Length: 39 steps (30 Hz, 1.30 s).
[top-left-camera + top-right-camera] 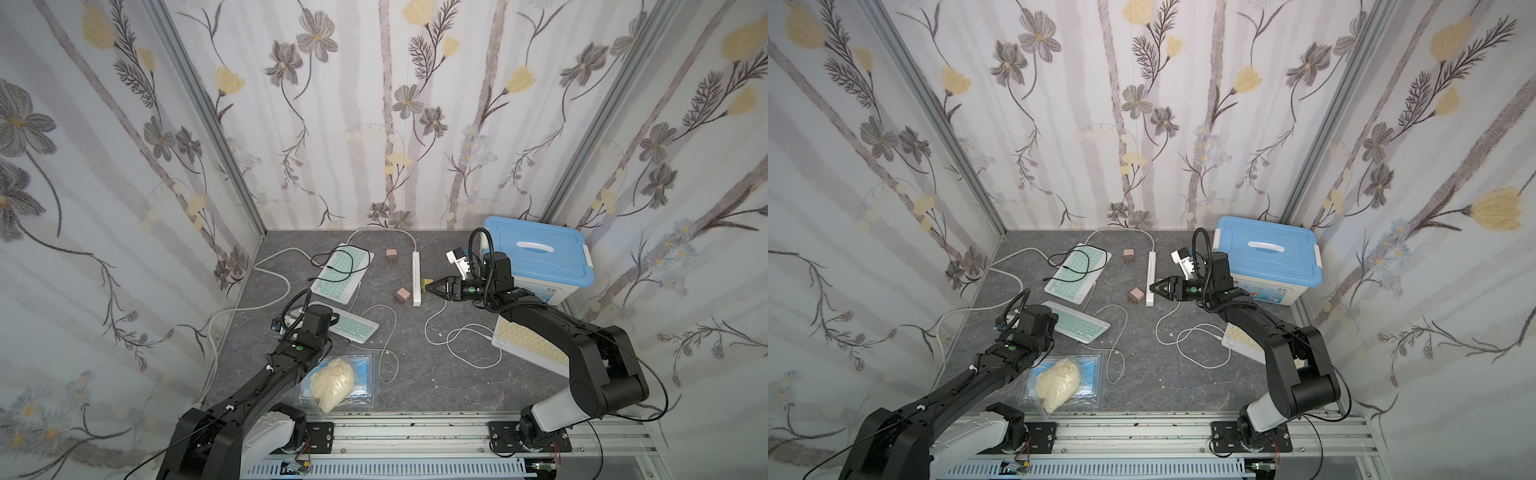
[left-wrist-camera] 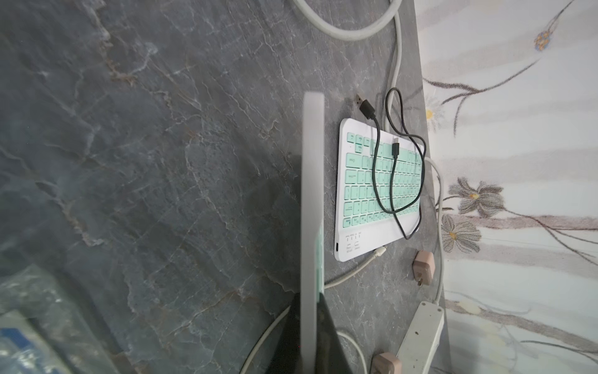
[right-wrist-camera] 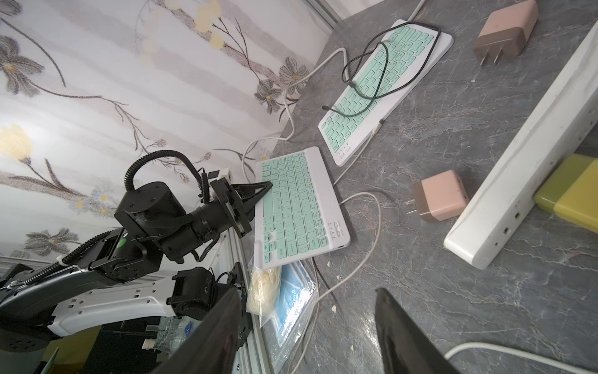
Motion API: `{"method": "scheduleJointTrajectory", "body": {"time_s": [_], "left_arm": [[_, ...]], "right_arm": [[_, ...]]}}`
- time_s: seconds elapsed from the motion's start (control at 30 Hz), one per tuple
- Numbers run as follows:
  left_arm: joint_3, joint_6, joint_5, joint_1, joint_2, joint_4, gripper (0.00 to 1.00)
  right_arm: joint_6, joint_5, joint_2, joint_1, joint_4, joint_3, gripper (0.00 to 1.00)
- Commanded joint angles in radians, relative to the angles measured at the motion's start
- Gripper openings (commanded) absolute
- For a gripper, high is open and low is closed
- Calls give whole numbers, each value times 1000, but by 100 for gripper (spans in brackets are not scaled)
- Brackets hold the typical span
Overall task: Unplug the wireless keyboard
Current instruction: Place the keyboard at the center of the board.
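Note:
A white keyboard with mint keys point(image 1: 353, 328) lies near the front left. My left gripper point(image 1: 301, 313) is shut on its left end. In the left wrist view that keyboard point(image 2: 312, 210) shows edge-on between the black fingers point(image 2: 331, 327), and the right wrist view shows the grip point(image 3: 268, 187) too. My right gripper point(image 1: 430, 286) stands open beside a yellow plug point(image 1: 424, 283) seated in the white power strip point(image 1: 416, 274). Nothing is between its fingers point(image 3: 398, 323). A white cable point(image 1: 457, 332) runs from near that plug to a yellow-keyed keyboard point(image 1: 528, 343) under the right arm.
A second mint keyboard point(image 1: 343, 270) with a loose black cable on it lies at the back left. Two pink chargers point(image 1: 391, 255) point(image 1: 402, 296) lie loose by the strip. A blue-lidded box point(image 1: 540, 253) stands at the back right. A plastic bag point(image 1: 336, 382) lies at the front.

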<state>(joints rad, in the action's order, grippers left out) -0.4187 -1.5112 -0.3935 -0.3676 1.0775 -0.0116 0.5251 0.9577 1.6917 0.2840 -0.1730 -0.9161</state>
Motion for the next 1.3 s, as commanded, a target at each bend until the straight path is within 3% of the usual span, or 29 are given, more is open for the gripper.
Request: {"method": "scheduleJointTrajectory", "body": {"time_s": [0.0,0.07,0.3,0.47,0.67,0.83,0.93,1.17,1.27], "left_arm": [[23,-171,-63,-12,39,47,0],[34,-223,-80,-24,54,43,0],[2,-313,-80,-56,88,-71,43],[-20,-327,-54,-58,110,-108,57],[-23,-362,-34,-73,111,-108,73],[-46,-364,-47,-77,53,-208,93],[-63,-344,-48,-77,17,-264,100],[-115,-258,-1,-83,-73,-364,100],[-144,-86,23,-85,-116,-324,100]], "right_arm": [[-22,7,7,1,-7,-3,66],[-23,11,6,1,-6,-4,66],[-23,8,22,1,-3,-7,66],[-23,4,24,1,-1,-10,67],[-39,-83,-4,1,30,-4,66],[-71,-187,-36,0,72,14,66],[-80,-223,-44,0,85,25,66],[-93,-313,-90,0,126,52,66],[-96,-357,-151,0,147,74,66]]}}
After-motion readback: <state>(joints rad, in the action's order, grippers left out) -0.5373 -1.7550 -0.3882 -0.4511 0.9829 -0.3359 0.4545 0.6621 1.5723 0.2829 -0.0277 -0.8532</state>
